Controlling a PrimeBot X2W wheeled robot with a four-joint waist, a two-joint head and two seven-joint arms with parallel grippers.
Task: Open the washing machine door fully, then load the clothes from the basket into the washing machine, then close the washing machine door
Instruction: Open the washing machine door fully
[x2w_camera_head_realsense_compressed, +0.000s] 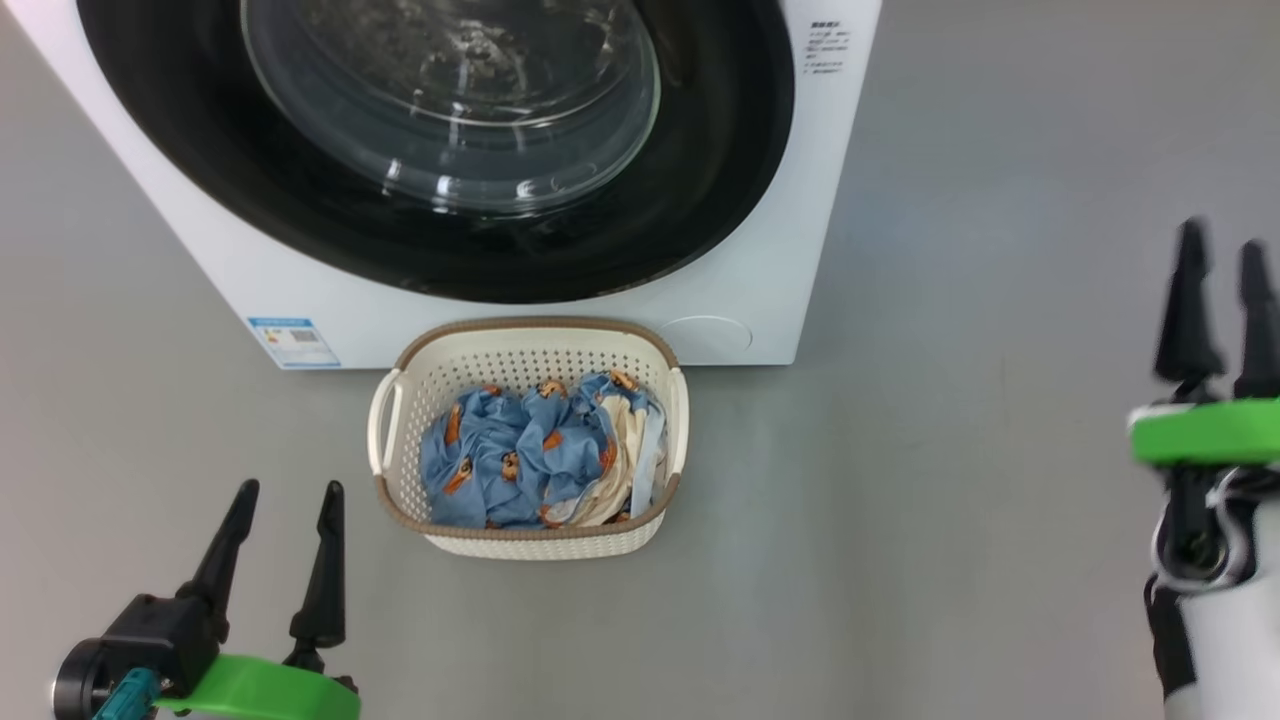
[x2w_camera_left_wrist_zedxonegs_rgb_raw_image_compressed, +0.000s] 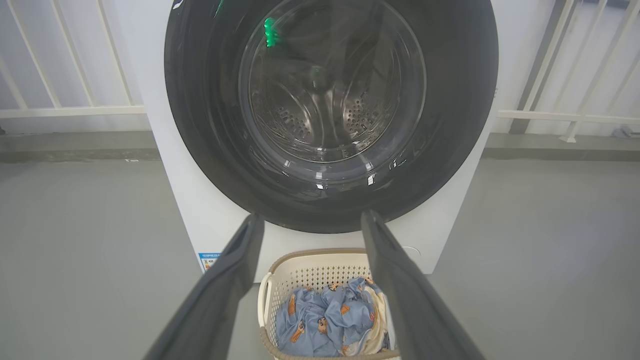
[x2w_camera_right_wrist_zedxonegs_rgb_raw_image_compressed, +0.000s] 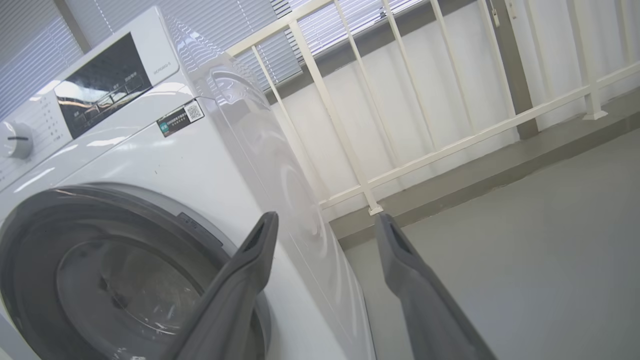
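Grey floor (x2w_camera_head_realsense_compressed: 950, 450) carries the white washing machine (x2w_camera_head_realsense_compressed: 760, 290). Its glossy black washing machine door (x2w_camera_head_realsense_compressed: 720, 200) sits shut against the front.

Head view: the basket (x2w_camera_head_realsense_compressed: 530, 328) stands on the floor just before the machine, below the door. It holds the clothes (x2w_camera_head_realsense_compressed: 520, 450), crumpled blue printed fabric with cream cloth at its right side; whether the cream cloth is a separate piece cannot be told. A blue label sticker (x2w_camera_head_realsense_compressed: 293, 342) marks the machine's lower front corner. The left gripper (x2w_camera_head_realsense_compressed: 290, 487) hangs near the basket with its fingers spread and nothing between them. The right gripper (x2w_camera_head_realsense_compressed: 1222, 236), somewhat blurred, is well apart from the basket and likewise spread and empty.

Left wrist view: the perforated steel drum (x2w_camera_left_wrist_zedxonegs_rgb_raw_image_compressed: 325, 115) shows through the door glass, and the basket lies between the two fingers.

Right wrist view: adds the dark control panel (x2w_camera_right_wrist_zedxonegs_rgb_raw_image_compressed: 100, 85), a round dial (x2w_camera_right_wrist_zedxonegs_rgb_raw_image_compressed: 15, 140) and a white railing (x2w_camera_right_wrist_zedxonegs_rgb_raw_image_compressed: 350, 125) behind the machine.
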